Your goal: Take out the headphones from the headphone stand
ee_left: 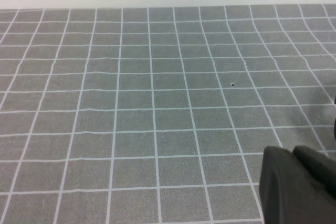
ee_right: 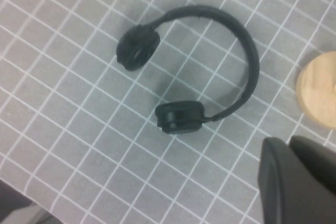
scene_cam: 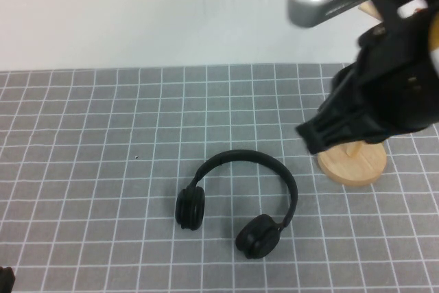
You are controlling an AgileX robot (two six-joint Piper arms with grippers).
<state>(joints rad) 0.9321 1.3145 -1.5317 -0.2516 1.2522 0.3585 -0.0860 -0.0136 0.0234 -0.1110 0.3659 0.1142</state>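
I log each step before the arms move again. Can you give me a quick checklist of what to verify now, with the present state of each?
1. Headphones off the stand: ok, they lie flat on the mat, beside the wooden base.
2. Headphones free of any grip: ok, nothing touches them.
3. Right gripper clear of the headphones: ok, raised above the stand's base.
4. Right gripper fingers: cannot tell.
5. Left gripper parked: ok, low over bare mat at the near left edge, far from the headphones.
6. Stand upright: cannot tell, the right arm hides its pole.
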